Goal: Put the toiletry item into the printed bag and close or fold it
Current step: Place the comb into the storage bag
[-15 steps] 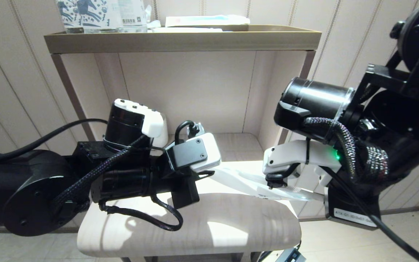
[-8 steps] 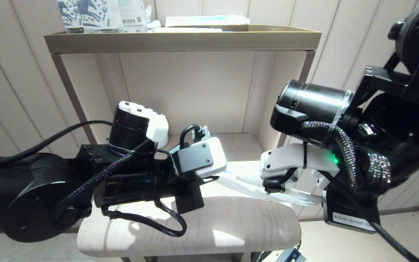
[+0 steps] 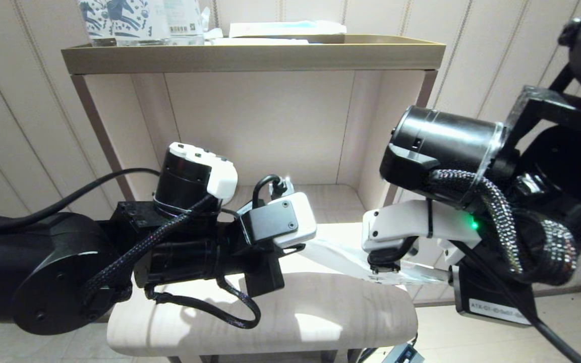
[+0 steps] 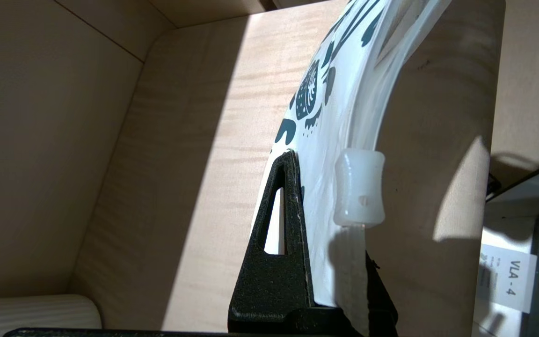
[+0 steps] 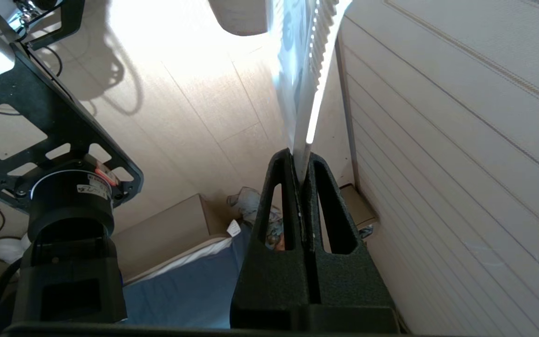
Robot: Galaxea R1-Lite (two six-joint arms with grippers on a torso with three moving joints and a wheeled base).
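The printed bag hangs in the air between the two hands, just above the bench, under the shelf. The left hand is squeezed tight on one end of the bag, where a white slider clip sits on its edge beside the dark blue leaves. The right hand is pinched tight on the other end, next to the striped wall.
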